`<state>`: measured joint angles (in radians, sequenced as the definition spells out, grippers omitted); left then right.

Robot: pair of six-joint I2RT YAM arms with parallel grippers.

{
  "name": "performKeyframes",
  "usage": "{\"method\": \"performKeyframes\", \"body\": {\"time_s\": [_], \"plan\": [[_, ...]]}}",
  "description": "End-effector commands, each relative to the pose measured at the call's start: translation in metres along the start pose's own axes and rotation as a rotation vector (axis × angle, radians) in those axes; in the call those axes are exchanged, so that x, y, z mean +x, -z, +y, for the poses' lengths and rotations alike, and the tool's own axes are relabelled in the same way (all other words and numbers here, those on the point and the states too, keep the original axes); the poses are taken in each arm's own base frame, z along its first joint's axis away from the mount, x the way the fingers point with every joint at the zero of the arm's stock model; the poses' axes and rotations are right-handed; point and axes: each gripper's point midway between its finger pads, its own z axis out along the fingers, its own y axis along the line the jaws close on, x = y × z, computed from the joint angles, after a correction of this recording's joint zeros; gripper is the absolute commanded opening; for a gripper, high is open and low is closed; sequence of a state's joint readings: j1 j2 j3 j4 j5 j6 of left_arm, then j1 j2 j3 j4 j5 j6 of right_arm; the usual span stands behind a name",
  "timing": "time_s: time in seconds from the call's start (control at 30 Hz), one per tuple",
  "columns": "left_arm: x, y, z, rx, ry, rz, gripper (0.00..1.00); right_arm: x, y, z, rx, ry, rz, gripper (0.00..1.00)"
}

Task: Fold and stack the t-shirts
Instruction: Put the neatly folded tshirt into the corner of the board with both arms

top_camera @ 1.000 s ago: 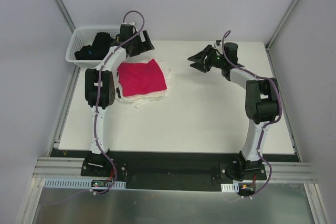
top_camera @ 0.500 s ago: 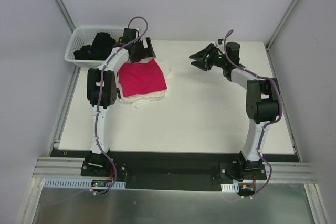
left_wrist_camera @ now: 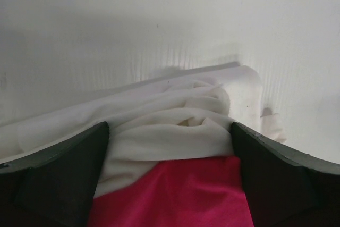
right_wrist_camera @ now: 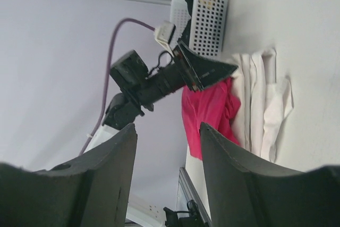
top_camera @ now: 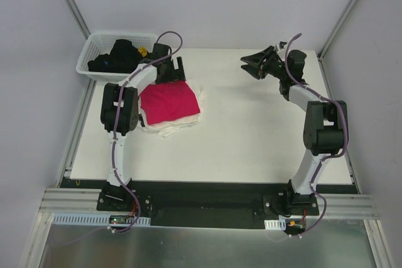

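Nearest the arm bases the worktop (top_camera: 251, 149) lies bare. Further in, on its left half, sits the stack: the red shirt (top_camera: 169, 98), folded into a rough square, lies on top of the white shirt (top_camera: 167, 125), which pokes out in rumpled folds along the near, right and far edges. At the stack's far edge hangs the left gripper (left_wrist_camera: 169, 128), its jaws spread wide and clamped on nothing. Its wrist view shows the 2 fingers straddling bunched white cloth, with the red hem just below. Whether the fingertips touch the cloth I cannot tell. Beyond it, at the far left corner, stands the basket (top_camera: 88, 67) with dark clothes (top_camera: 116, 54) inside. Across at the far right, the right gripper (top_camera: 251, 66) hovers well apart from the stack, its jaws partly apart with nothing between them. With both shirts in 1 pile, the clothes in the basket are still to be folded and stacked, and the step in hand seems to be sliding the whole stack toward the arm bases. If so, the next move calls for keeping the left jaws low and sliding the stack further the same way without dragging the red shirt askew. After that it calls for lifting straight up so that no cloth snags.
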<state>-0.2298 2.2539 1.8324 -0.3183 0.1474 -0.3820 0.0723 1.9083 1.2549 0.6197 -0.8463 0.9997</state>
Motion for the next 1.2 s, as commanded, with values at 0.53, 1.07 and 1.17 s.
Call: {"method": "performKeyframes", "body": {"time_s": [0.53, 1.07, 1.17], "plan": [[0.121, 0.077, 0.017, -0.191, -0.024, 0.16, 0.98, 0.0, 0.047, 0.064, -0.172, 0.115, -0.073, 0.54], [-0.032, 0.166, -0.134, 0.236, -0.216, -0.101, 0.99, 0.005, 0.041, 0.026, -0.102, 0.078, -0.055, 0.65], [-0.007, 0.18, -0.169, 0.364, -0.197, -0.032, 0.99, 0.006, 0.04, 0.021, -0.094, 0.071, -0.053, 0.65]]}}
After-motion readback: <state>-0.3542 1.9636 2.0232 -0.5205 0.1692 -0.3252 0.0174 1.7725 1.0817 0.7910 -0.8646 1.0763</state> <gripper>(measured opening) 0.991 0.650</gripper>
